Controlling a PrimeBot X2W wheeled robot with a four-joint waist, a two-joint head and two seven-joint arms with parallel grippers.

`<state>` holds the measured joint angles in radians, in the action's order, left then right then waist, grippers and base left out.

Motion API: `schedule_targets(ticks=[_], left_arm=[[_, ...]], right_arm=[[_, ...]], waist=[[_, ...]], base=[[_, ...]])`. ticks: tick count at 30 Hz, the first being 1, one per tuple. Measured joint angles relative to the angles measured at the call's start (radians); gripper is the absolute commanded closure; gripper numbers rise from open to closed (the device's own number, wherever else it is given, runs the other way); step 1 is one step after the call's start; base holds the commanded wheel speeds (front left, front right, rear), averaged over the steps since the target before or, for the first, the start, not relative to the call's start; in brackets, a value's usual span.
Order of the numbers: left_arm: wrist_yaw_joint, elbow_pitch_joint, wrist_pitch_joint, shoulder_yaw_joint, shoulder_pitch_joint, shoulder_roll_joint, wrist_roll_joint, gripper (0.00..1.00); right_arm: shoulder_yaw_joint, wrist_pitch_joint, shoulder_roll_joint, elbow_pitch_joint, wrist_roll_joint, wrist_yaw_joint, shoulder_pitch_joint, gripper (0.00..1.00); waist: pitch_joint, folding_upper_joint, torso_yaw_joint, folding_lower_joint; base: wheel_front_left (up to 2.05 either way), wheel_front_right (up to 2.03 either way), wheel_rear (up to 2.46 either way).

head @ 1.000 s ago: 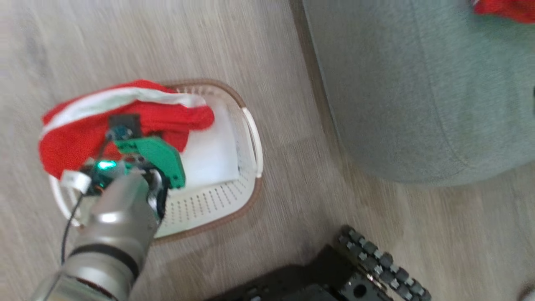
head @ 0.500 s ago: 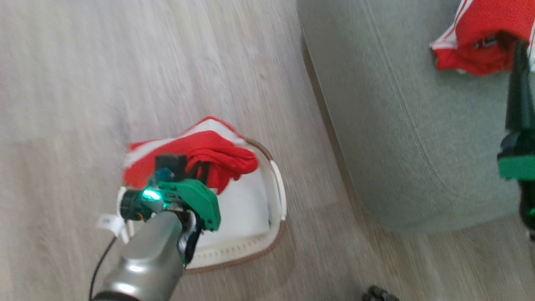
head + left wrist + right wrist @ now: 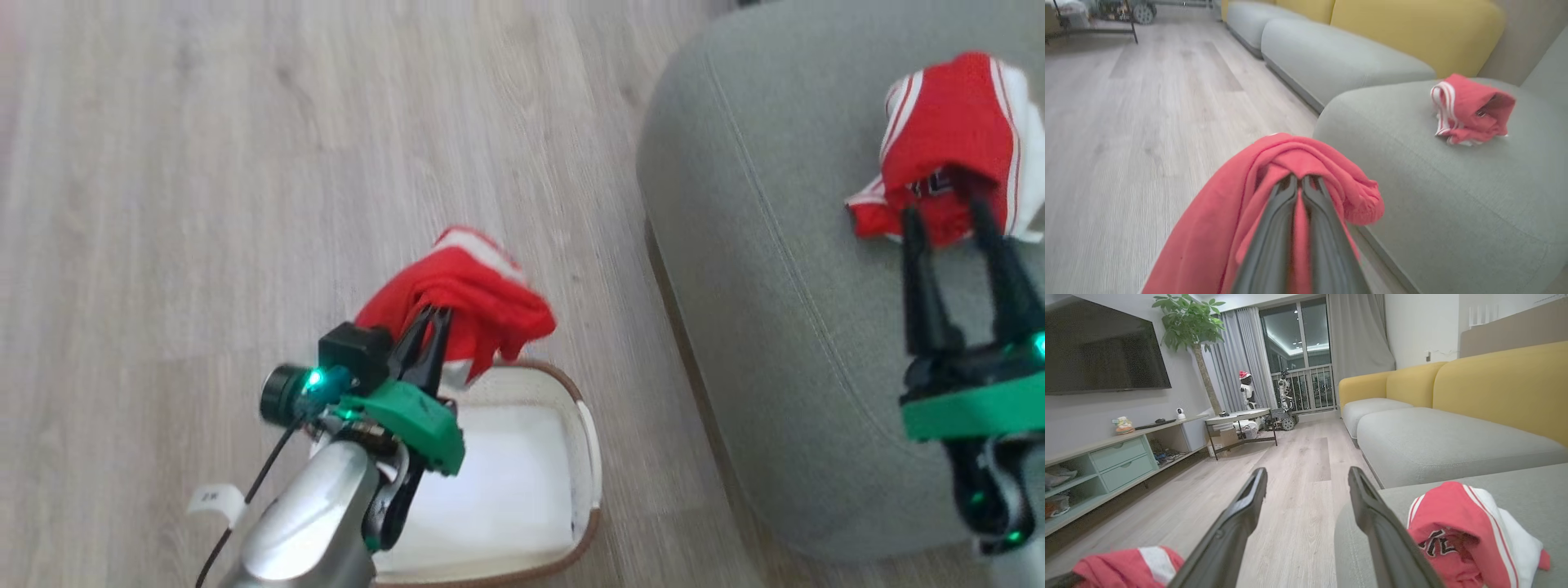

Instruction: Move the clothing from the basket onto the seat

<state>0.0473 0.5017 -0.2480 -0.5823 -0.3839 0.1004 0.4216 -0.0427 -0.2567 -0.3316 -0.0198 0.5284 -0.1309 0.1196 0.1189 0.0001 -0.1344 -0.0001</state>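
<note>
My left gripper is shut on a red garment with white trim, lifted above the far rim of the basket; in the left wrist view the red garment drapes over my closed gripper. The basket's white bottom lies bare. A second red garment with white stripes and dark lettering lies bunched on the grey-green seat. My right gripper stands open over the seat, fingertips at that garment's near edge; in its own view the right gripper holds nothing, the lettered garment to its right.
Pale wood floor surrounds the basket. The seat's rounded edge is just right of the basket. Further grey cushions with yellow backrests run along the wall. A TV cabinet and a round table stand across the room.
The head camera has tilted up, and my right gripper has come into view. My left gripper has lifted the red garment out of the basket, toward the seat.
</note>
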Motion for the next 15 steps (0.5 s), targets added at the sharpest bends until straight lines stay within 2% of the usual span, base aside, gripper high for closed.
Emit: schedule_targets(ticks=[7, 15], left_arm=[[-0.004, -0.133, 0.007, -0.017, -0.003, 0.021, -0.015, 1.00], [-0.013, -0.277, 0.091, -0.036, -0.091, 0.025, -0.031, 1.00]], right_arm=[[-0.043, 0.000, 0.017, 0.012, -0.009, 0.000, -0.044, 0.00], [-0.145, 0.000, 0.046, 0.021, -0.019, 0.000, -0.053, 0.00]], waist=[[-0.063, -0.0001, 0.029, 0.0000], [-0.107, 0.0000, 0.048, 0.0000]], base=[[0.00, 0.00, 0.00], [0.00, 0.00, 0.00]])
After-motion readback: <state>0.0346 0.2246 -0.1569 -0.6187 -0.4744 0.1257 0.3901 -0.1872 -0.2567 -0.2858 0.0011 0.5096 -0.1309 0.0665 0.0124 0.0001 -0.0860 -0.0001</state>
